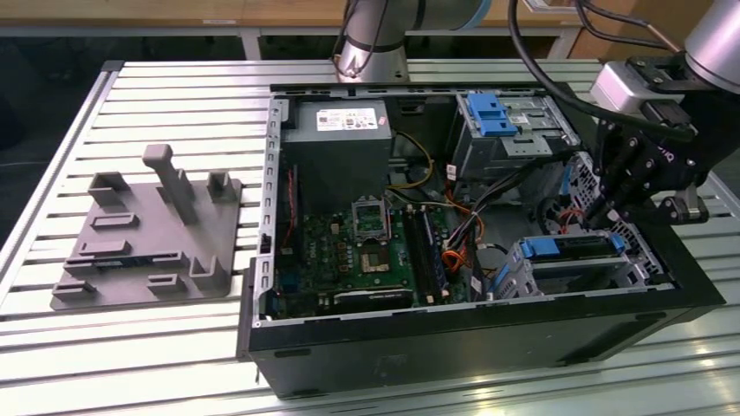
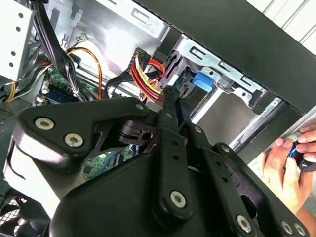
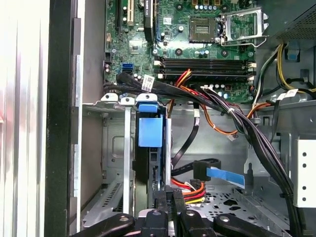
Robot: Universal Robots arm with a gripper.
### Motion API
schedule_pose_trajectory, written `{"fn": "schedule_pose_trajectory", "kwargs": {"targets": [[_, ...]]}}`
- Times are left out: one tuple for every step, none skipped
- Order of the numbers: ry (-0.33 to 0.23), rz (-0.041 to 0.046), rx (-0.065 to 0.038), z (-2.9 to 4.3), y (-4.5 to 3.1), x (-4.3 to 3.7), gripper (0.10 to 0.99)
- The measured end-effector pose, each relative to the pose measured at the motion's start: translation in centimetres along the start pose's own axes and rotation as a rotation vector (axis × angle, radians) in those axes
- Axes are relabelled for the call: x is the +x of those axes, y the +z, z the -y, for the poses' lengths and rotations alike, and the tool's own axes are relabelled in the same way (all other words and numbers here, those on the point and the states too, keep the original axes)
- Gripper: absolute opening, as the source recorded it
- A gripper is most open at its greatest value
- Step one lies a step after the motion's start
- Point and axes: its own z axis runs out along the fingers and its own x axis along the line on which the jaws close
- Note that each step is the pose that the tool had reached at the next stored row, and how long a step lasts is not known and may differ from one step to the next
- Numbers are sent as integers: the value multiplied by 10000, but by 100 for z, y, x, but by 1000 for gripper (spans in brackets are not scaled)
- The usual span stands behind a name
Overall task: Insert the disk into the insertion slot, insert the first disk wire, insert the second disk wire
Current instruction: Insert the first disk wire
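The disk (image 1: 567,247) lies inside the insertion slot (image 1: 601,276), a low silver cage at the case's corner on the exterior view's right. Its blue handle end (image 3: 150,129) sits at the cage mouth, and it is also in the second wrist view (image 2: 202,81). My gripper (image 1: 609,211) hangs over the back of the cage, its fingers (image 3: 170,197) nearly shut. A red, yellow and black wire bundle (image 3: 190,186) ends right beside the fingertips (image 2: 169,94). A black wire with a blue tab (image 3: 217,173) lies loose near it.
A taller grey cage with a blue latch (image 1: 491,113) stands further back in the case. The motherboard (image 1: 370,251) and thick black cable bundles (image 3: 247,128) lie beside the slot. A person's hand (image 2: 284,163) rests outside the case. A grey fixture (image 1: 151,234) sits on the table.
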Motion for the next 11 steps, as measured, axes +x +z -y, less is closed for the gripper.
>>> {"fn": "schedule_pose_trajectory", "kwargs": {"targets": [[0, -1, 0, 2, 1, 6, 165], [0, -1, 0, 4, 3, 12, 165], [0, -1, 1, 6, 5, 18, 165], [1, 0, 1, 7, 8, 23, 165], [0, -1, 1, 8, 10, 28, 165], [0, -1, 1, 8, 12, 32, 165], [0, 0, 1, 8, 16, 36, 165], [0, 2, 0, 9, 19, 39, 165], [-1, 1, 1, 9, 21, 42, 165], [-1, 0, 1, 9, 23, 44, 165], [-1, -2, 0, 9, 22, 44, 165]]}}
